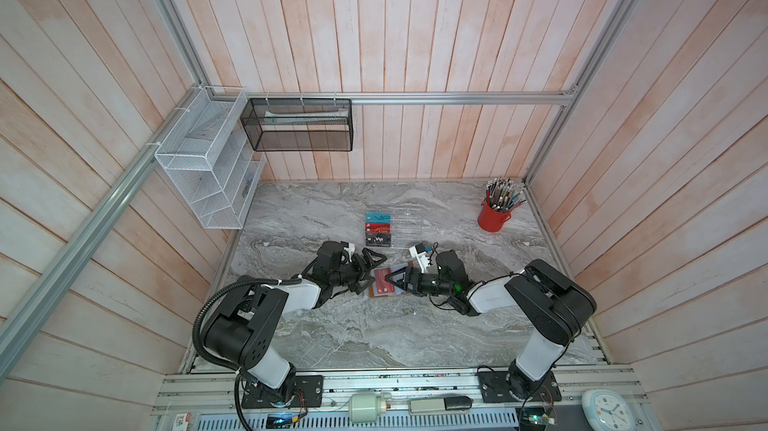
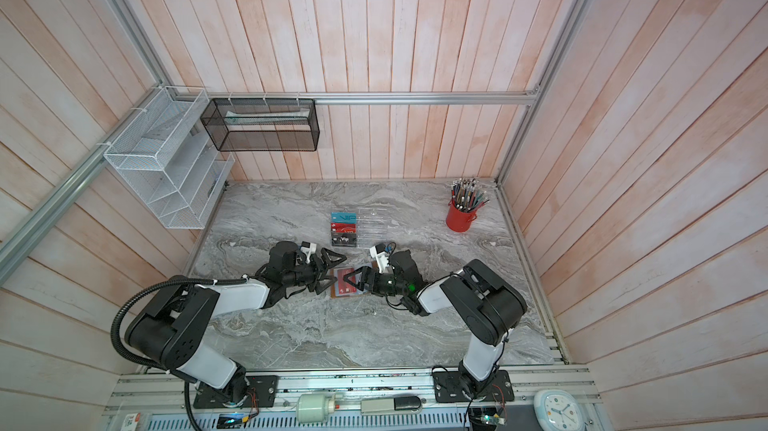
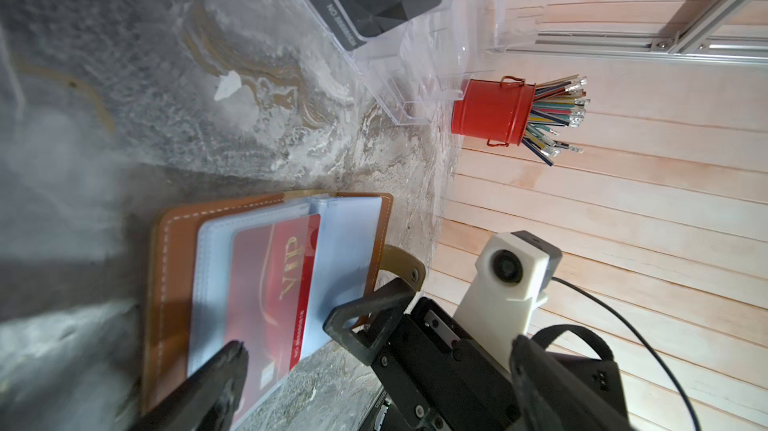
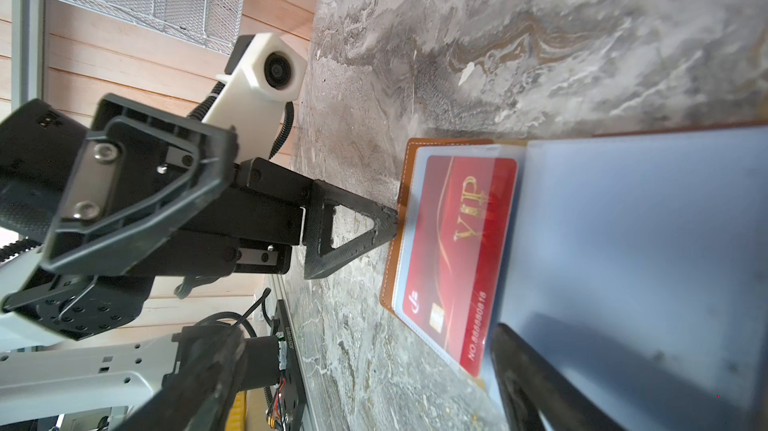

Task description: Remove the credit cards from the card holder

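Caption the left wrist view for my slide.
Open tan card holder on the marble table, a red VIP card showing in its clear sleeve.

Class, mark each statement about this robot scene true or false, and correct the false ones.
1. The card holder lies open on the table. True.
2. A red card lies in the card holder. True.
3. The acrylic rack is empty. False: the acrylic rack holds three VIP cards.
4. The pencil cup is blue. False: the pencil cup is red.
5. The left gripper is shut. False: the left gripper's jaws stand wide open.
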Robot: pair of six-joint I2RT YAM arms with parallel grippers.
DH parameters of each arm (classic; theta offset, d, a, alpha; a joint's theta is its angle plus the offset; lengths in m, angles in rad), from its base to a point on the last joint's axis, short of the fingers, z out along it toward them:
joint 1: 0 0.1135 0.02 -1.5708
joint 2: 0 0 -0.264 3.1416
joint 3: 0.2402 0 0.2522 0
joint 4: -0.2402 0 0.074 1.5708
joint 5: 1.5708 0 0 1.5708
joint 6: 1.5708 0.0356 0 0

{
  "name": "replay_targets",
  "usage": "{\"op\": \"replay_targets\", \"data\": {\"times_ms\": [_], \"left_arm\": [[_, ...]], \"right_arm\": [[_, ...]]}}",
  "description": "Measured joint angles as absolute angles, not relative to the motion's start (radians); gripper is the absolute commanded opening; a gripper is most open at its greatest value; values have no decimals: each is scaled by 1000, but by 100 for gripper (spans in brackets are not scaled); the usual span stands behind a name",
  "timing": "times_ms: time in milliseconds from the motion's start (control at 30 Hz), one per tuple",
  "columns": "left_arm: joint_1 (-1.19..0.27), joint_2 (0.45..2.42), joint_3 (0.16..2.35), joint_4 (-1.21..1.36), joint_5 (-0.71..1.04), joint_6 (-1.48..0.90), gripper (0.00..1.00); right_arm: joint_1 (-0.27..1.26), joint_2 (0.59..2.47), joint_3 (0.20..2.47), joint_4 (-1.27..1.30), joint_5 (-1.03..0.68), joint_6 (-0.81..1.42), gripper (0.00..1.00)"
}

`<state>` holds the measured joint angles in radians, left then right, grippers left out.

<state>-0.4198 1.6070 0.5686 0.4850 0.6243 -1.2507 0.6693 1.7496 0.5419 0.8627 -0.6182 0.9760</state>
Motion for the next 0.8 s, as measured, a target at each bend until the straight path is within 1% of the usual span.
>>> {"op": "replay_targets", "data": {"times_ms": [233,800], "left_arm": [[-420,1652,563,524,624,-1258,100],[-406,1665,548,561,625,-1250,100]], "right_arm": [[662,1773,542,862,-619,976,83],[656,1851,588,866,-657,973,71]]}}
